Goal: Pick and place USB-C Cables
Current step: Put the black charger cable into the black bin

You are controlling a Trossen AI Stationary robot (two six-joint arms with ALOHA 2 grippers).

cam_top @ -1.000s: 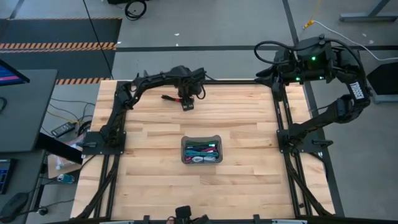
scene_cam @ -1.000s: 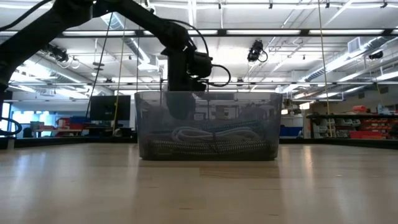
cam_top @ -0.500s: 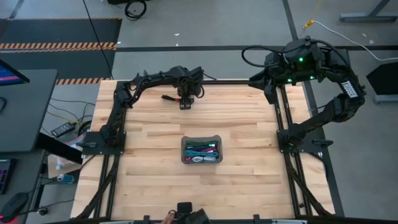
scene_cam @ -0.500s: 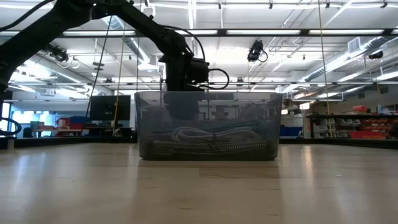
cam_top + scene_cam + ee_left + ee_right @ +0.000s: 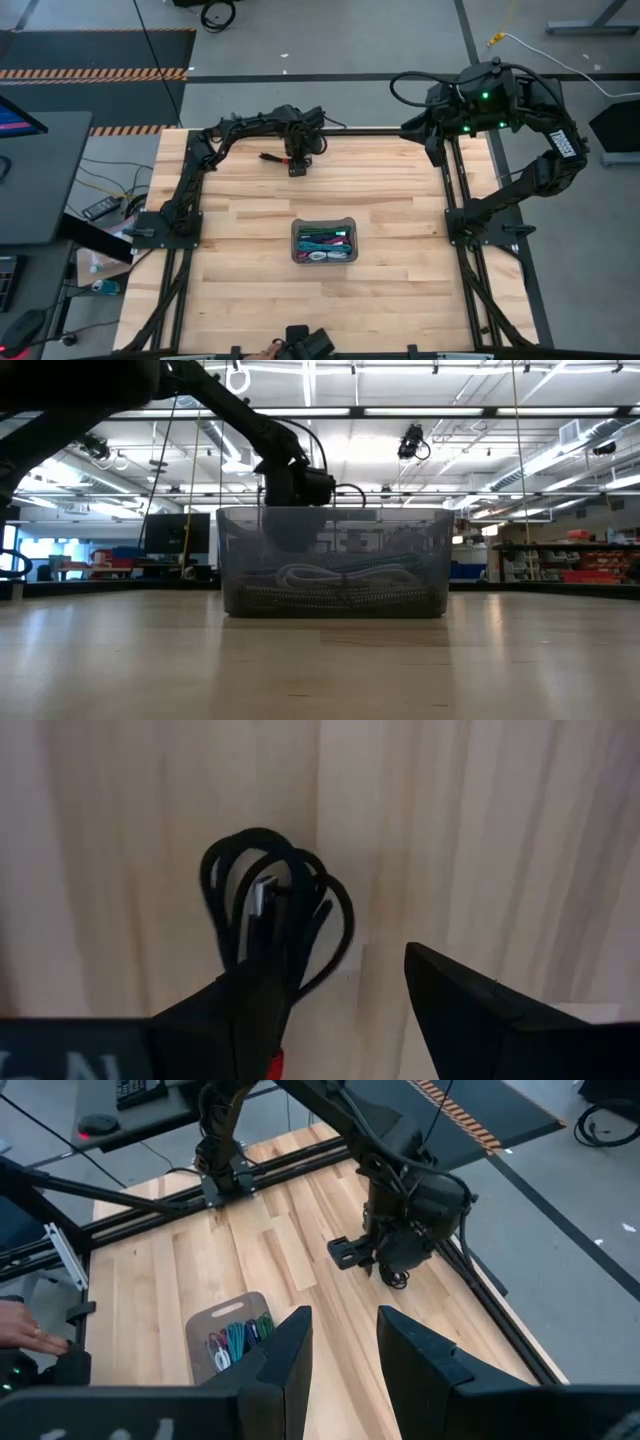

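Left gripper [image 5: 297,169] low over far part of table [image 5: 400,230], fingers half open, gripping nothing. Coiled black-red cable [image 5: 275,920] lies on wood just ahead of its fingertips, partly beneath left finger; contact cannot be told. Remaining cables [image 5: 325,244] bundled in translucent tray [image 5: 296,227], well apart, mid-table. Right gripper [image 5: 345,1345] raised off table's far right corner, fingers partly apart, empty.

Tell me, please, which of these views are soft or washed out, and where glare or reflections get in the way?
Left wrist view: the black coiled cable and the left end effector are blurred, the wood pale and washed out. Low view: ceiling lights glare, the tabletop reflects, and the translucent tray veils its cables. High view: evenly lit, soft shadows. Right wrist view: sharp.
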